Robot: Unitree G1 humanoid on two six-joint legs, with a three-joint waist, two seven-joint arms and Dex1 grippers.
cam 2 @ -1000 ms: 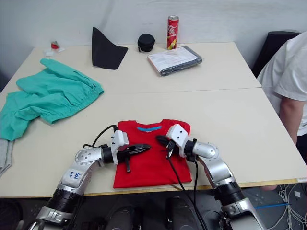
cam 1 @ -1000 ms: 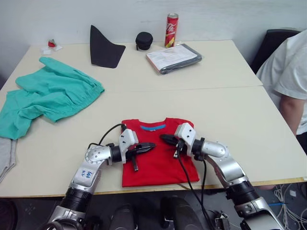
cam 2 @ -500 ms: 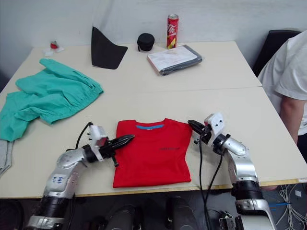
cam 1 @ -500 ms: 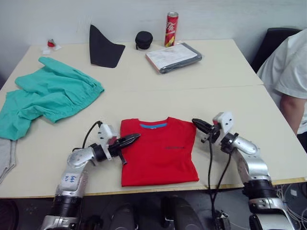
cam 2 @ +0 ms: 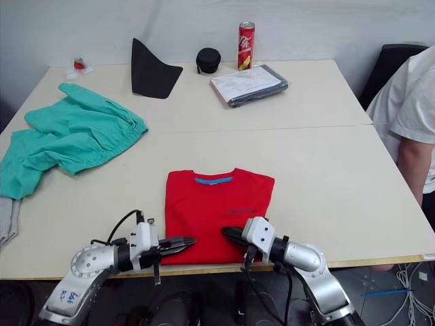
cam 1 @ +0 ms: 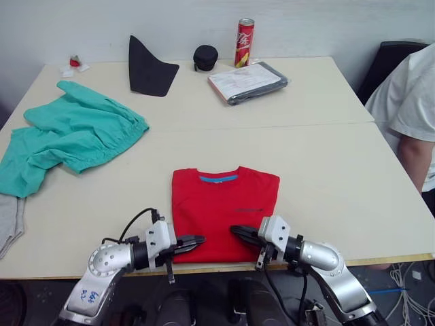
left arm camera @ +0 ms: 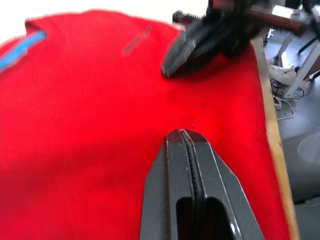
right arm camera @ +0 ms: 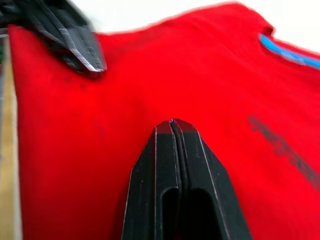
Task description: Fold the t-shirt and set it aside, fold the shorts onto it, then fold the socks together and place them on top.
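Note:
The red t-shirt (cam 1: 224, 207) lies folded into a flat rectangle near the table's front edge, blue neck band facing away from me. My left gripper (cam 1: 199, 240) is shut, its tip over the shirt's near left corner. My right gripper (cam 1: 235, 231) is shut too, low over the near hem. The two tips point at each other a short way apart, and nothing shows between the fingers (left arm camera: 184, 145) of either one. The teal-green shorts (cam 1: 75, 132) lie crumpled at the far left. A grey sock (cam 1: 8, 225) pokes in at the left edge.
A black pointed fabric piece (cam 1: 148, 68), a black round case (cam 1: 204, 56), a red can (cam 1: 244, 42) and a wrapped packet (cam 1: 248, 81) stand along the back of the table (cam 1: 326, 170). A person in a white shirt (cam 1: 408, 109) sits at the right.
Both grippers have left the shirt's left and right sides and come back to its near edge, tips turned toward each other. The shirt lies as before.

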